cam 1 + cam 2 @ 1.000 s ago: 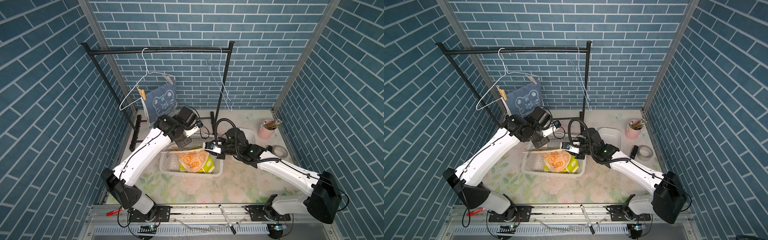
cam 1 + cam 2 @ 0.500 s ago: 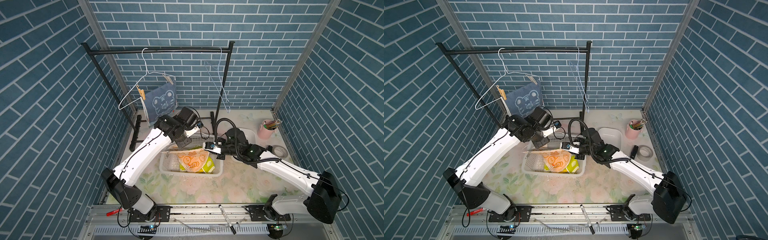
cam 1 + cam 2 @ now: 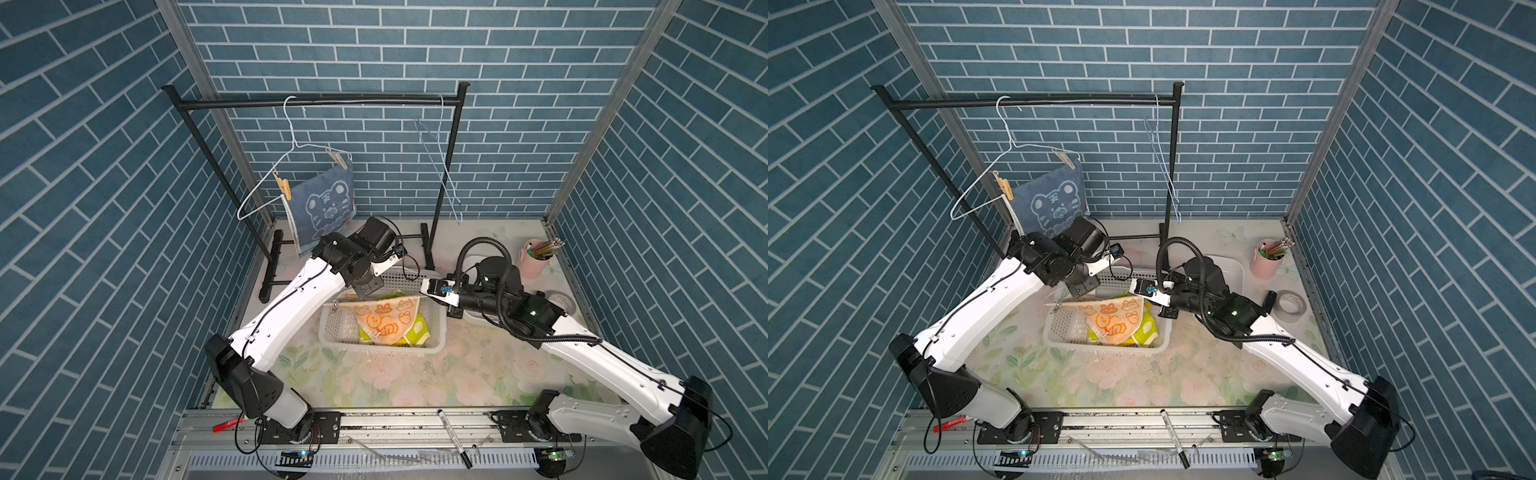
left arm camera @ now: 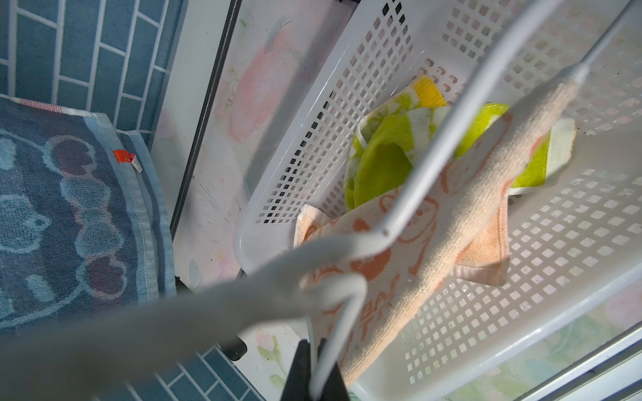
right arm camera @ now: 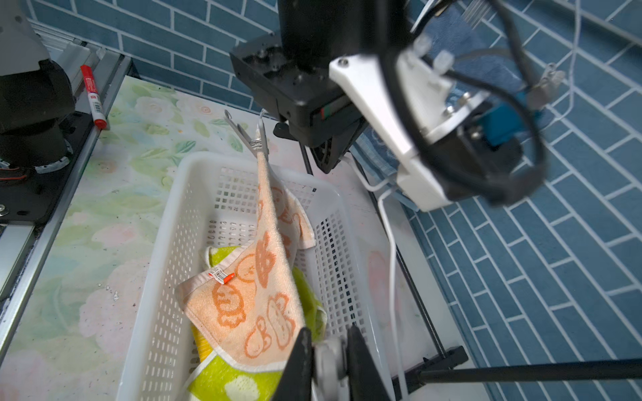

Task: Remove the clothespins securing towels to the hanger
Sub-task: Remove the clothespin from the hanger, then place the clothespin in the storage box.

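Take the white basket (image 3: 374, 348) as your reference point. Above its rear wall, the left gripper (image 4: 312, 376) is clamped on the wire of a white hanger (image 4: 441, 139) and holds it across the basket opening. The orange towel (image 3: 384, 318) hangs from the bar of that hanger. Its lower half drapes down into the basket, onto the yellow-green towel (image 3: 419, 332), which lies crumpled on the basket floor. Locate the far clothespin (image 5: 258, 139), pale grey, above the end of the basket on the left arm's side, where it pins one towel corner to the bar. At the opposite end of the basket, the right gripper (image 5: 330, 361) has its fingers (image 5: 300, 361) drawn in against a pale grey piece at the other towel corner. This piece is blurred at the edge of the right wrist view, but it reads as the near clothespin (image 5: 328, 352). Behind the basket stands the black rack (image 3: 316, 102). There the blue towel (image 3: 324, 208) hangs from a second white hanger (image 3: 262, 185). A tan clothespin (image 3: 282, 185) fixes one upper corner of it, and a second tan clothespin (image 3: 337, 158) fixes the other.
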Robot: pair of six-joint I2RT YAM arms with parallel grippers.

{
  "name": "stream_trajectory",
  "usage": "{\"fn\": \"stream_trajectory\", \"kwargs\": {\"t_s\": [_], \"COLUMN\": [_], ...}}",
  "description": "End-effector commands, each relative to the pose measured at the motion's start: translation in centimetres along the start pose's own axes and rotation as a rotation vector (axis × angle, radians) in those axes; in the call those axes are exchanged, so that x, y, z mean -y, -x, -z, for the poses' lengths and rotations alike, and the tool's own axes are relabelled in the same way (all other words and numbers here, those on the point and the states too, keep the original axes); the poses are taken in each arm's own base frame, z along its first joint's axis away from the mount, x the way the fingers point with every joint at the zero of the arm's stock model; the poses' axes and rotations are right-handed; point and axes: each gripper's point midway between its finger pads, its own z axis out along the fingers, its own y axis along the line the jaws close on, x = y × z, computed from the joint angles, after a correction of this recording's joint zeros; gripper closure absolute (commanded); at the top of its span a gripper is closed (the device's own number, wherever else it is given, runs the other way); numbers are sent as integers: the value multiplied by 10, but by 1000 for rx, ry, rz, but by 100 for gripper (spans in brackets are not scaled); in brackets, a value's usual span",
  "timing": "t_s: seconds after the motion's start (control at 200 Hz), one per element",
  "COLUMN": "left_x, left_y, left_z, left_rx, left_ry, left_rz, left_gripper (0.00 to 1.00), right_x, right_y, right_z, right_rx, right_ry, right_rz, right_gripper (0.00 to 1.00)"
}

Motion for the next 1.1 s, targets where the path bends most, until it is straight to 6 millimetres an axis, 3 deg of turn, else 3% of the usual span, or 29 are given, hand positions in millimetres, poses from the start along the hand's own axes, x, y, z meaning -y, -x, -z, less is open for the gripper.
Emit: {"fn": "stream_trajectory", "kwargs": {"t_s": [0.0,0.11,0.35,0.525,0.645,0.78,0.89,1.09], "left_x": [-3,-5,-6,-7,-7,-7,-6,-6], "left_y": [3,3,0,-1,0,-1,-3,-5], "left_z": [7,7,5,6,7,9,9,11], "left_rx": [34,34,17,16,18,20,16,20], "left_ry": [23,32,45,48,49,50,45,49], "left_rz": [14,13,21,25,22,27,28,22], "left_gripper": [100,100,100,100,100,100,100,100], "right_x": [-17,-24,-8,6,16,36,48,61], "right_y": [-48,-86,-143,-204,-230,-240,-246,-256], "right_z": [19,40,73,94,95,85,77,84], "right_rx": [-205,-372,-595,-801,-862,-830,-805,-828], "right_ry": [3,-12,-184,-333,-382,-445,-462,-541], "right_rz": [-22,-33,-163,-273,-354,-406,-453,-546], "right_gripper": [97,98,98,95,95,95,85,52]}}
